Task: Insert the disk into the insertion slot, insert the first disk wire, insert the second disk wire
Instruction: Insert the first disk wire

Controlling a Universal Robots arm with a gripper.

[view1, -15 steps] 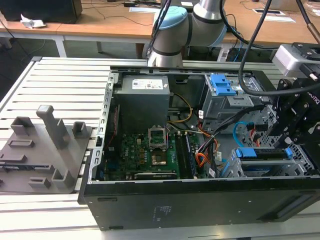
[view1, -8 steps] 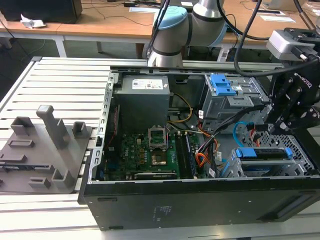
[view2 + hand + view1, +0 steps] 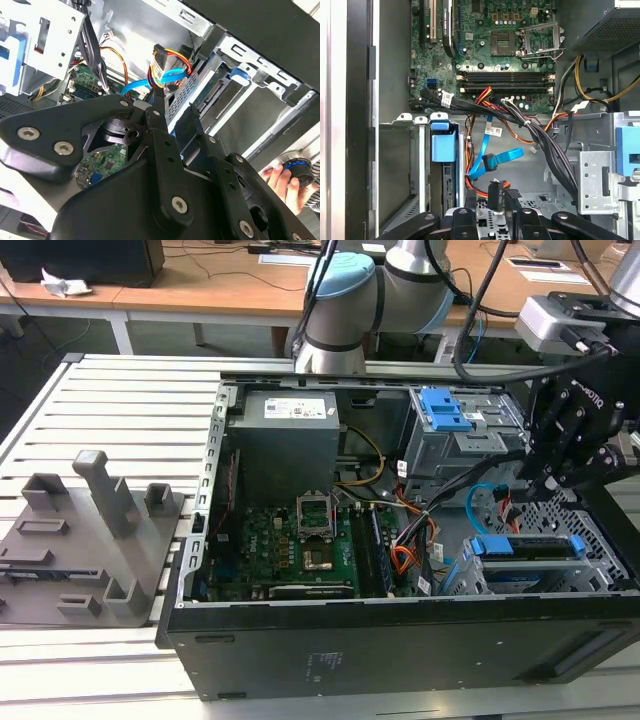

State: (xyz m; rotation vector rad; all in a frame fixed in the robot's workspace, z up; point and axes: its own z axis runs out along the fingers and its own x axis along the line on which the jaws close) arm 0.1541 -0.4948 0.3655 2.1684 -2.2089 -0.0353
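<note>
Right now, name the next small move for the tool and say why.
Probably ease the tool toward the disk: the plug of the first disk wire sits at the tool's tip, not yet mated, while the disk lies in the insertion slot.

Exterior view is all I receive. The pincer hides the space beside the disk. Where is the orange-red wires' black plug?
Observer: In the first wrist view, the first disk wire has its black plug directly at the pincer; gripped or not, I cannot tell.
Operator: And the light-blue cable?
Observer: The second disk wire ends in a dark plug that looks free, joined to nothing.
Operator: Is somebody near?
Observer: Yes; the second wrist view shows a hand beside the case.
</note>
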